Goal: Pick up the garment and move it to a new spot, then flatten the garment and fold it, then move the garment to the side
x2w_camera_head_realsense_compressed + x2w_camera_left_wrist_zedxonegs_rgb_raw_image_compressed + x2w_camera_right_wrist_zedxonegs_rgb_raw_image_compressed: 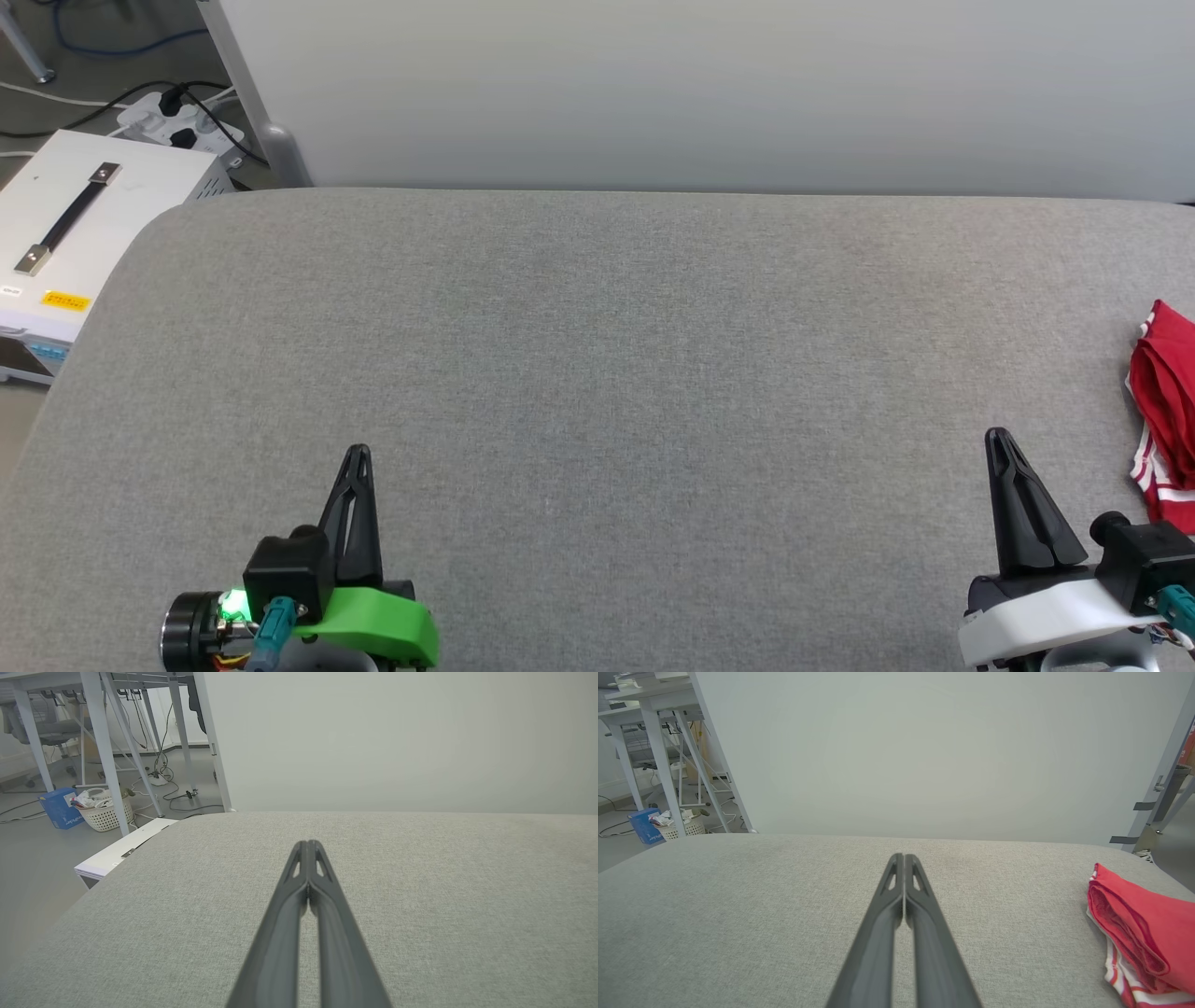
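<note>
The garment (pixel 1167 411) is a red bundle with white-striped trim, folded at the right edge of the grey padded table (pixel 597 355); it also lies at the right in the right wrist view (pixel 1139 933). My right gripper (pixel 999 437) hovers near the front right, shut and empty, a short way left of the garment. Its tips meet in its own wrist view (pixel 903 858). My left gripper (pixel 358 452) is at the front left, also shut with nothing in it, tips together (pixel 308 844).
A white case (pixel 84 233) with a black handle stands off the table's left edge, with a power strip (pixel 177 121) and cables behind it. A pale wall panel (pixel 709 93) runs along the far edge. Desk legs (pixel 107 751), a basket (pixel 100 809) stand on the floor at the left.
</note>
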Robot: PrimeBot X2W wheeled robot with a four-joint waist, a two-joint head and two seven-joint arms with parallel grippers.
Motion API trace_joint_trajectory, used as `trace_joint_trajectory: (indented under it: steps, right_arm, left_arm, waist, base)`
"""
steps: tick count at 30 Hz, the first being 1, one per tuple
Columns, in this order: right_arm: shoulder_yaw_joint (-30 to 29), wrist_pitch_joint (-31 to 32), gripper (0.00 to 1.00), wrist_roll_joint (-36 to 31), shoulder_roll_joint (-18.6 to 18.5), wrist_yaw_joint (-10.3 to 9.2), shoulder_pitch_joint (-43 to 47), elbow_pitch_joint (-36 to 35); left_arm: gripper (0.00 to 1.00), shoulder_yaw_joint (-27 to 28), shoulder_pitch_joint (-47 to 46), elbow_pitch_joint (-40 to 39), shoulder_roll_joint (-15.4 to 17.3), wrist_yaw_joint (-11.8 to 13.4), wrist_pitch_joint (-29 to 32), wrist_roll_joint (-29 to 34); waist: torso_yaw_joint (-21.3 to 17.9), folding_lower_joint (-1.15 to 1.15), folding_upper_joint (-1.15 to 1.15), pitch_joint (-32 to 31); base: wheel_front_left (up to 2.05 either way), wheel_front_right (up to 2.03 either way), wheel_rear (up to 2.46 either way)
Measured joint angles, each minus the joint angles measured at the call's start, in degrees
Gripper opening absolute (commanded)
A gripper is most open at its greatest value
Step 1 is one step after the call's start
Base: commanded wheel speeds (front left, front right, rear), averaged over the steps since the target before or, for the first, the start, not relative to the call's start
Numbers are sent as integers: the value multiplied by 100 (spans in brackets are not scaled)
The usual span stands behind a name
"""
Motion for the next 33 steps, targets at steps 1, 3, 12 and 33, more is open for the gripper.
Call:
trace_joint_trajectory:
  steps: [1,3,12,33]
  right_arm:
    - [1,13,0,0,0,0,0,0]
    - [1,21,0,-1,1,0,0,0]
    - [2,122,0,-53,7,0,-2,0]
    - [15,379,0,-204,60,0,-26,0]
  left_arm:
    - [0,2,0,-1,0,0,5,0]
    - [0,4,-1,-2,0,0,35,1]
    - [0,29,-3,-24,-1,-1,136,3]
    - [0,93,-8,-115,-22,-48,406,78]
  waist:
    - [-2,0,0,-2]
    - [-5,0,0,-4]
    - [-20,0,0,-18]
    - [-57,0,0,-53]
  base:
    - [0,0,0]
    - [0,0,0]
    - [0,0,0]
    - [0,0,0]
